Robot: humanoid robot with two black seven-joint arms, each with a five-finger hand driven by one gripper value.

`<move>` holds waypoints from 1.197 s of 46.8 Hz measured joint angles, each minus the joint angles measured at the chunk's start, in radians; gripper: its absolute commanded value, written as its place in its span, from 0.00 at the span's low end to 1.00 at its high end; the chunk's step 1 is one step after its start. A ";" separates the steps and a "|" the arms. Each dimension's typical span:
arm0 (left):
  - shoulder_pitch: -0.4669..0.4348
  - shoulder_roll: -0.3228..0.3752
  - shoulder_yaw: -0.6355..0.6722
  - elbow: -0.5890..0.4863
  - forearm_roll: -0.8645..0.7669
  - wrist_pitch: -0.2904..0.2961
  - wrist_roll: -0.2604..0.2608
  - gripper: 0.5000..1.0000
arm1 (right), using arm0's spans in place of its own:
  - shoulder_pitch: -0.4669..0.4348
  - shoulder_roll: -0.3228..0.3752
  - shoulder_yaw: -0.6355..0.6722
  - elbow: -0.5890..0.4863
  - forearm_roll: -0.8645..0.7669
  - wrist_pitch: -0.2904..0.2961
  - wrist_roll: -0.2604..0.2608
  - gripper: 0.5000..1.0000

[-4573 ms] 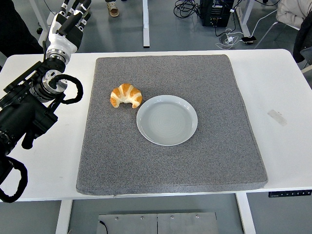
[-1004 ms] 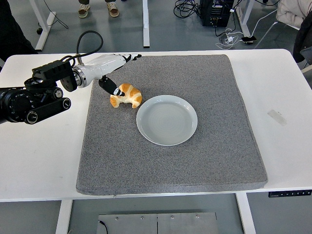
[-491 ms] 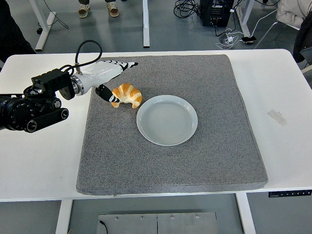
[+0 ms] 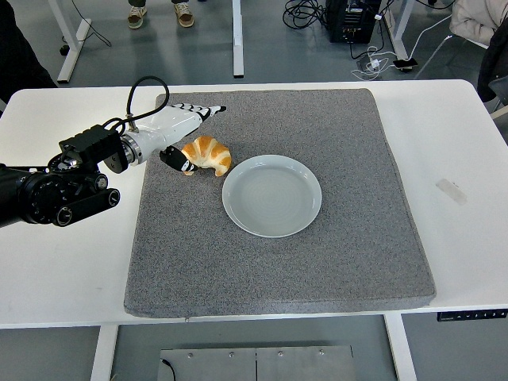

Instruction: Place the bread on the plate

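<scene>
Croissant [image 4: 208,154] on mat (beside plate [image 4: 271,195]) | left hand [image 4: 176,127] — fingers spread, thumb touching it, nothing grasped

Bread [image 4: 208,154] on mat [image 4: 333,262], left of plate [image 4: 271,195]

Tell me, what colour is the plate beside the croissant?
Pale grey-blue plate, plain and glossy, seen best in the head view.

My left arm [image 4: 55,190] is black and blocky with round silver-ringed joints; a black cable loops over the wrist to the glossy white, black-tipped hand [image 4: 171,127].
</scene>
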 measured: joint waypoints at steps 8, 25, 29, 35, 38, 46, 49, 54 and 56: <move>0.018 -0.034 -0.005 0.052 -0.003 0.002 -0.004 0.95 | 0.000 0.000 0.000 0.000 0.000 0.000 0.000 1.00; 0.053 -0.077 -0.010 0.101 -0.009 0.035 -0.010 0.94 | 0.000 0.000 0.000 0.000 0.000 0.000 0.000 1.00; 0.064 -0.085 -0.010 0.120 -0.009 0.040 -0.012 0.92 | 0.000 0.000 0.000 0.000 0.000 0.000 0.000 1.00; 0.070 -0.090 -0.009 0.129 -0.009 0.046 -0.012 0.80 | 0.000 0.000 0.000 0.000 0.000 0.000 0.000 1.00; 0.070 -0.091 -0.009 0.130 -0.009 0.047 -0.012 0.74 | 0.000 0.000 0.000 0.000 0.000 0.000 0.000 1.00; 0.077 -0.092 -0.004 0.130 -0.008 0.047 -0.013 0.63 | 0.000 0.000 0.000 0.000 0.000 0.000 0.000 1.00; 0.078 -0.092 -0.002 0.130 -0.006 0.046 -0.014 0.61 | 0.000 0.000 0.000 0.000 0.000 0.000 0.000 1.00; 0.084 -0.092 -0.001 0.131 -0.006 0.045 -0.015 0.61 | 0.000 0.000 0.000 0.000 0.000 0.000 0.000 1.00; 0.088 -0.093 0.000 0.134 -0.006 0.045 -0.015 0.61 | 0.000 0.000 0.000 0.000 0.000 0.000 0.000 1.00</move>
